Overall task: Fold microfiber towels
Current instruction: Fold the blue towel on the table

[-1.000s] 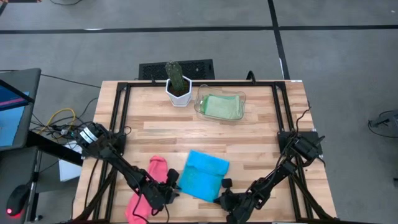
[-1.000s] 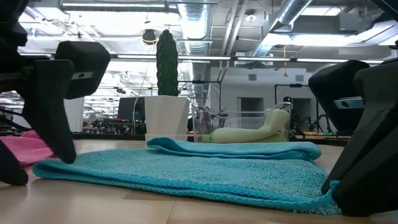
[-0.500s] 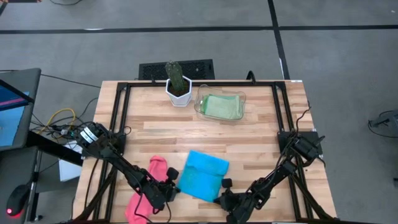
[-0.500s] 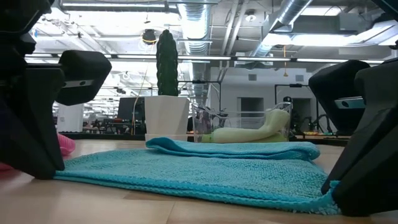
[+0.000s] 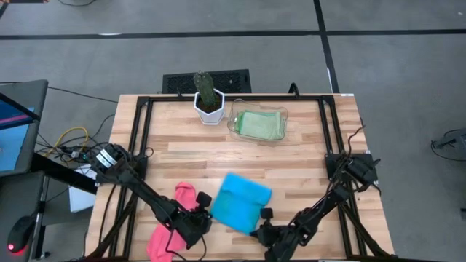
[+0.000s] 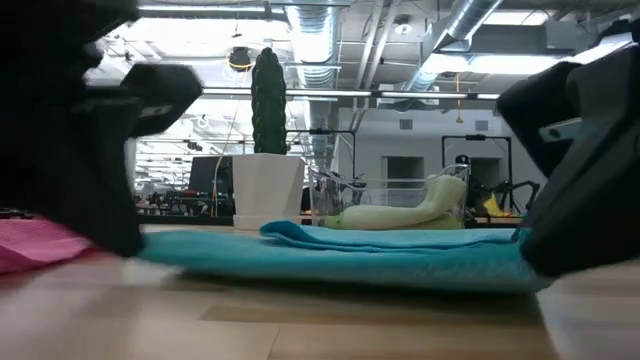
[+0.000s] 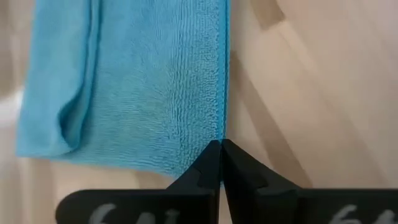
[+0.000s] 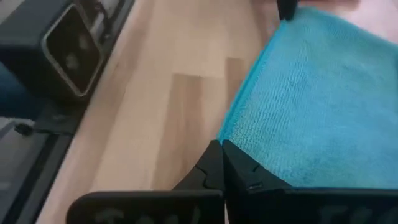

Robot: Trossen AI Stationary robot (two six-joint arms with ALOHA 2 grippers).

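The turquoise towel (image 5: pixel 242 201) lies near the table's front edge, its far part with a turned-over fold (image 7: pixel 73 118) on the wood. My left gripper (image 5: pixel 207 214) is shut on its near left corner and my right gripper (image 5: pixel 259 223) on its near right corner. A pink towel (image 5: pixel 173 220) lies crumpled on the table, left of the left gripper. A light green towel (image 5: pixel 258 124) rests in a clear tray (image 5: pixel 284 115) at the back. My left gripper pinches the turquoise towel's near left corner (image 7: pixel 217 132) between its two fingertips, slanting down from the near left. The corner is raised off the wood; the towel's far part stays on the table. My right gripper pinches the near right corner (image 8: pixel 234 133) between its two fingertips, slanting down from the near right. That corner is raised too, and the near edge (image 6: pixel 330 272) runs between the two grippers just above the table.
A potted cactus (image 5: pixel 208 97) in a white pot stands at the back, left of the tray. A black frame (image 5: pixel 138 138) runs along the table's sides. Bare wood (image 5: pixel 218 156) lies between the towel and the back row.
My left gripper has shut on the turquoise towel's near left corner. Both grippers have then risen a little, lifting the towel's near edge off the table while its far part stays down.
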